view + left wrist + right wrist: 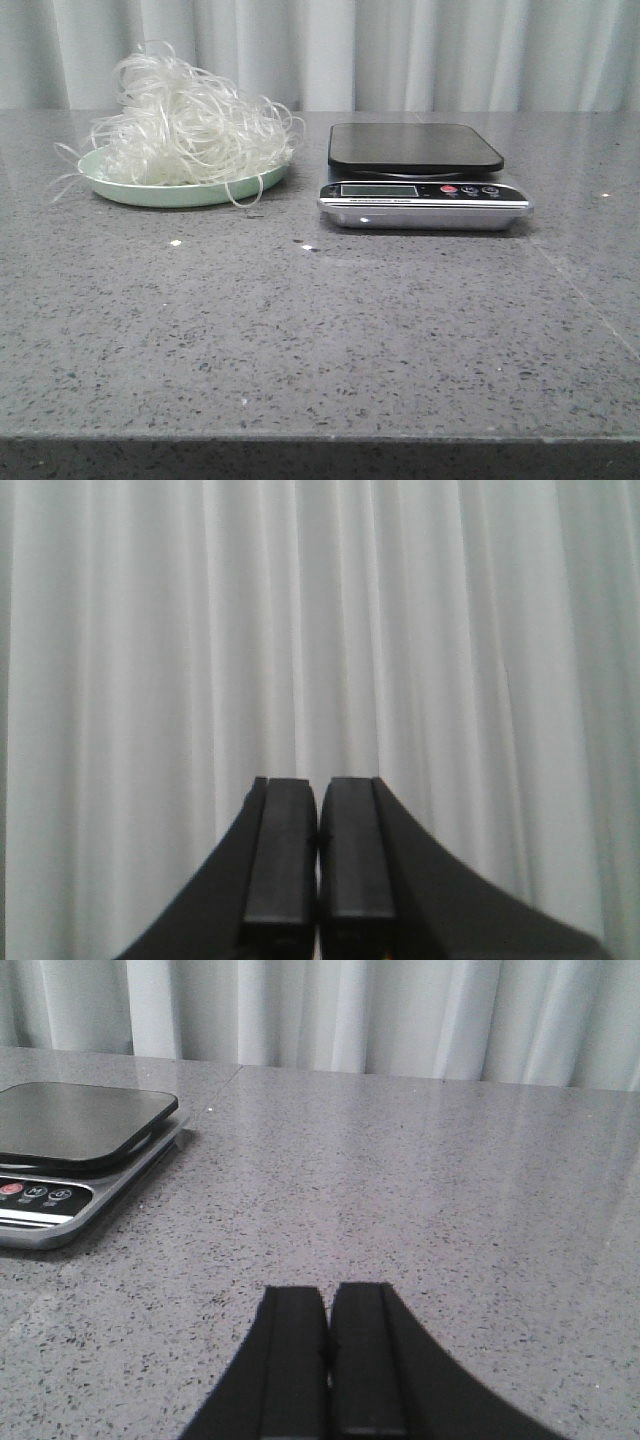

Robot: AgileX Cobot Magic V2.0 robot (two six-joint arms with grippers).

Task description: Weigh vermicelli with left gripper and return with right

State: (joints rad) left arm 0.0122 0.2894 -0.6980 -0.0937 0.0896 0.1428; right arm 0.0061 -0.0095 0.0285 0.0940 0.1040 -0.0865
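The vermicelli (185, 125) is a fluffy white tangle heaped on a pale green plate (180, 192) at the back left of the table in the front view. A digital kitchen scale (420, 172) with a dark platform stands to its right; it also shows in the right wrist view (75, 1150), and nothing lies on it. My left gripper (318, 785) is shut and empty and faces only the curtain. My right gripper (329, 1295) is shut and empty above bare table, to the right of the scale. Neither gripper shows in the front view.
A pale pleated curtain (400, 50) hangs behind the grey speckled stone table (320, 340). The table's front edge runs along the bottom of the front view.
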